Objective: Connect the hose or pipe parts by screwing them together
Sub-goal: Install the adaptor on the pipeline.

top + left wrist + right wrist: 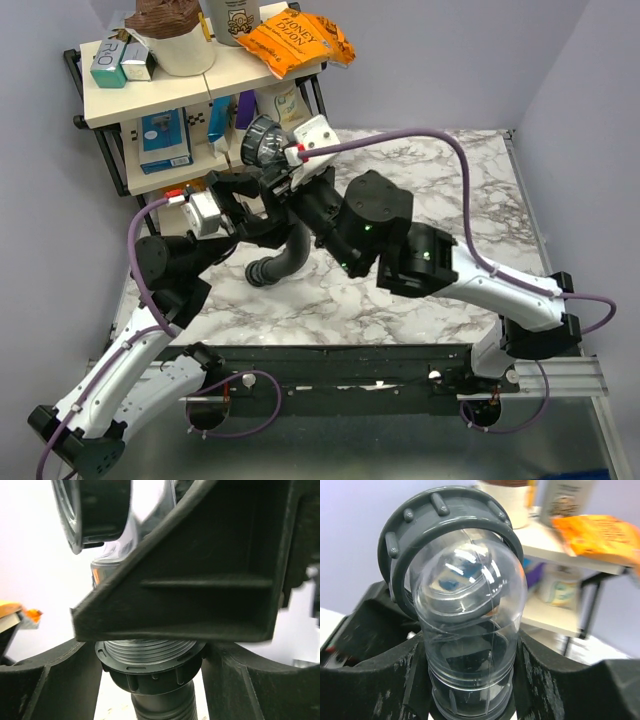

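Observation:
A clear elbow pipe fitting [470, 595] with a grey ribbed ring nut [450, 500] stands upright between my right gripper [470, 672] fingers, which are shut on its lower barrel. From above, that ring nut [262, 142] faces up and left. Directly under it, my left gripper [152, 655] is shut on the black collar [150, 672] of the black ribbed hose [160, 707], with grey threads [150, 649] showing just above the collar. The hose [290, 255] curves down to the marble table, its free end [258, 272] resting there. Both grippers [280, 200] meet above the table's left middle.
A black-framed shelf [150, 95] with boxes, a cup and orange snack bags [295, 40] stands just behind the grippers at the back left. Purple cables [440, 140] arc over the marble table [430, 180]. A wall rises on the right.

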{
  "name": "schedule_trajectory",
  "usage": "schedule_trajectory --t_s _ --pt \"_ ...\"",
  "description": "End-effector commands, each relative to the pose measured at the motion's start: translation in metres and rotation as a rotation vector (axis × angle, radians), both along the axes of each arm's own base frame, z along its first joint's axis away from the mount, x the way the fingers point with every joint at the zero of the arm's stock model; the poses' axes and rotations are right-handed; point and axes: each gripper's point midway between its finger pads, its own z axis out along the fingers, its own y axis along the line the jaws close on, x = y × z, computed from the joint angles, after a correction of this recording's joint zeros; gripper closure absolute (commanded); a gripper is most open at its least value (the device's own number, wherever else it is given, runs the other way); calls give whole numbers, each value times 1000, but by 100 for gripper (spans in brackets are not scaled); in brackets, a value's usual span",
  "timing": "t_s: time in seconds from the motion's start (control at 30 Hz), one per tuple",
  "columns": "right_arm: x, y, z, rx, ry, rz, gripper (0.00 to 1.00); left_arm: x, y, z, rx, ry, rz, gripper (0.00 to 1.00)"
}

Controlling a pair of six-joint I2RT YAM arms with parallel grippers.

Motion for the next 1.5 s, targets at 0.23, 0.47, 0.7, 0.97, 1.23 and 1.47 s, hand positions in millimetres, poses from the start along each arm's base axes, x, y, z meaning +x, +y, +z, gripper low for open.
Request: schedule_trajectory --t_s 0.23,0.47,0.7,0.97,1.23,1.47 --pt "29 -66 4 -75 -111 -758 85 19 37 27 -85 -78 261 100" --pt "24 -54 30 -153 -101 -754 27 19 33 20 -68 -61 241 100" --pt "-21 -22 43 -98 -84 -148 0 23 30 15 -52 -29 239 100" --pt "-107 -7 25 -111 -8 556 0 10 15 11 -26 -17 116 100" --pt "-106 -55 26 -58 5 787 0 -46 -10 14 26 -82 -212 100" --pt "-94 -45 16 -94 25 786 0 -59 -17 14 39 -78 -316 100"
